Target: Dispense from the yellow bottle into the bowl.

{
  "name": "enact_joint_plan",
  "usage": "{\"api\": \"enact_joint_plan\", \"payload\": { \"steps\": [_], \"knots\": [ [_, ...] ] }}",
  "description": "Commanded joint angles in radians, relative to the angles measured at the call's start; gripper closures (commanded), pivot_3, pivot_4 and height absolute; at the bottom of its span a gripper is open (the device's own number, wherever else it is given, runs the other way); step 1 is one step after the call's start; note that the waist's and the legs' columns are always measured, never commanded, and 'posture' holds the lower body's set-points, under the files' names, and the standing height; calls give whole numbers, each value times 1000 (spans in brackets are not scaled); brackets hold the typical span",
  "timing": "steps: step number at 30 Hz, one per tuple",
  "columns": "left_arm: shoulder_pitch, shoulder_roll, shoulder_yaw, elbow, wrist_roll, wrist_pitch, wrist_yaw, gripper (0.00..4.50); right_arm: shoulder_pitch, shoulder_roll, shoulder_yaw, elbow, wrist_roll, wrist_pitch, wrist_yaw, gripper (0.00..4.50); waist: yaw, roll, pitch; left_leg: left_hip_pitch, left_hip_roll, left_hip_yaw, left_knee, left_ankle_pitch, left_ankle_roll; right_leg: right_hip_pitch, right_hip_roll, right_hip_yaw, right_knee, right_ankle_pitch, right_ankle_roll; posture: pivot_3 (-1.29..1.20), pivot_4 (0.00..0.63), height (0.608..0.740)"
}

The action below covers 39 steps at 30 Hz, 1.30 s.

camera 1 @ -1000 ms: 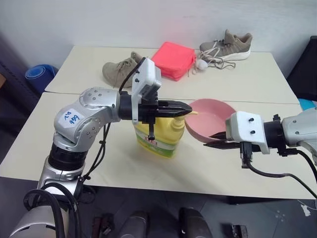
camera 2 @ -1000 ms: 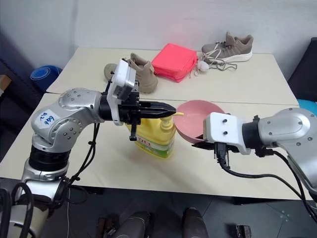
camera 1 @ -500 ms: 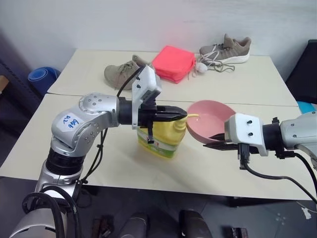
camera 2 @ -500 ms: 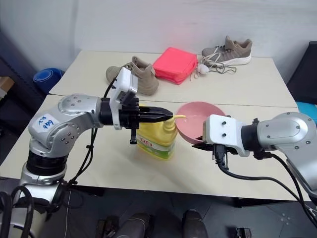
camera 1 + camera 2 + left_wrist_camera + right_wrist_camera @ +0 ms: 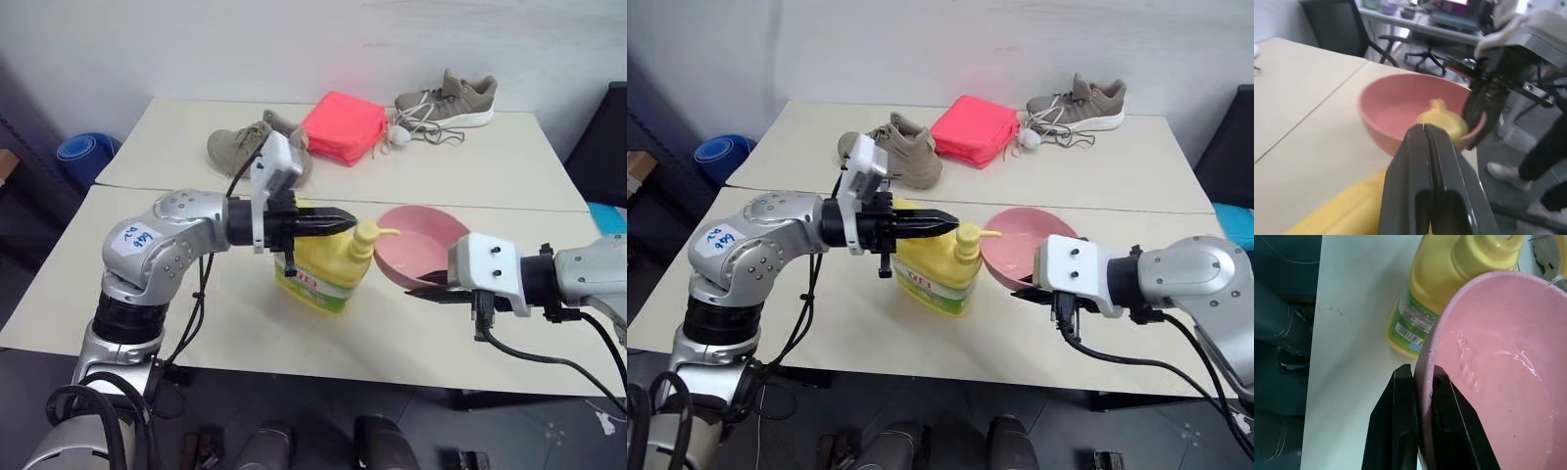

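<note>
The yellow bottle (image 5: 321, 277) stands upright on the near table, its pump head (image 5: 366, 236) pointing its nozzle over the pink bowl (image 5: 423, 238). My left gripper (image 5: 347, 219) is shut and empty, lying level just above the bottle's shoulder with its tips right behind the pump head. In the left wrist view the shut fingers (image 5: 1415, 161) point at the pump head (image 5: 1442, 116) and the bowl (image 5: 1396, 115). My right gripper (image 5: 1419, 378) is shut on the bowl's near rim (image 5: 1426, 367), one finger inside and one outside. A wet film glistens in the bowl (image 5: 1493, 377).
On the far table lie two tan shoes (image 5: 253, 147) (image 5: 449, 98) and a pink-red folded cloth (image 5: 343, 125). A seam (image 5: 549, 204) divides the two tables. A blue roll (image 5: 80, 154) sits off the left edge. A person's legs (image 5: 1542, 161) and a chair (image 5: 1347, 29) stand beyond the table.
My left gripper has drawn back to the left off the pump head, which now stands uncovered. The right gripper still holds the bowl in about the same place.
</note>
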Motion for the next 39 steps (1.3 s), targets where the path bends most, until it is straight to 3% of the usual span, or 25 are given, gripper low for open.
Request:
{"api": "enact_joint_plan", "payload": {
  "steps": [1, 7, 12, 17, 24, 28, 31, 35, 39],
  "knots": [
    [23, 54, 58, 10, -17, -20, -58, 4481, 79, 17, -72, 57, -76, -143, -20, 4500, 0, -2, 1, -1, 1, 0, 0, 0, 0, -1, 0, 0, 0, 0, 0, 0, 150, 740],
    [135, 146, 196, 19, -24, -186, -194, 4481, 211, 81, -82, 262, -190, -398, -44, 4500, -5, -1, 1, -11, 0, 2, 1, 0, 0, -14, 0, 1, 3, 0, 0, 0, 150, 740],
    [289, 192, 336, 72, -11, -369, -287, 4481, 239, 194, -44, 570, -252, -673, -45, 4500, -6, 0, 2, -13, 1, 3, 2, 1, -1, -17, 0, 1, 4, 0, -1, 0, 150, 740],
    [500, 231, 380, 112, 97, -555, -328, 3398, 199, 287, -29, 869, -273, -905, -32, 4500, -9, 1, 3, -13, 0, 3, 1, 1, -1, -16, 0, 2, 4, 0, -1, 0, 150, 740],
    [709, 191, 364, 167, 192, -757, -334, 1334, 188, 331, -84, 1018, -167, -1055, 41, 2320, -12, 2, 3, -13, 1, 3, 2, 1, -1, -16, 0, 1, 4, 0, -1, 0, 150, 740],
    [766, 146, 378, 207, 227, -871, -296, 134, 286, 322, -171, 831, -31, -1005, 58, 970, -7, 4, 2, -13, 1, 2, 1, 1, -1, -16, 0, 1, 4, 1, -1, 0, 150, 740],
    [816, 123, 366, 229, 275, -972, -283, 0, 402, 329, -220, 625, 64, -926, 45, 59, -2, 5, 2, -12, 1, 2, 0, 1, -1, -15, 0, 1, 4, 1, -1, 0, 150, 740],
    [903, 130, 319, 259, 393, -1091, -252, 0, 579, 371, -227, 428, 89, -891, 17, 59, -2, 5, 2, -11, 1, 3, 0, 1, -1, -14, 0, 2, 3, 1, -1, 0, 150, 740],
    [943, 108, 319, 280, 407, -1144, -212, 0, 666, 410, -213, 426, 11, -962, 17, 59, -1, 5, 2, -10, 1, 3, 0, 1, 0, -13, 0, 2, 3, 1, -1, 0, 150, 740]
  ]
}}
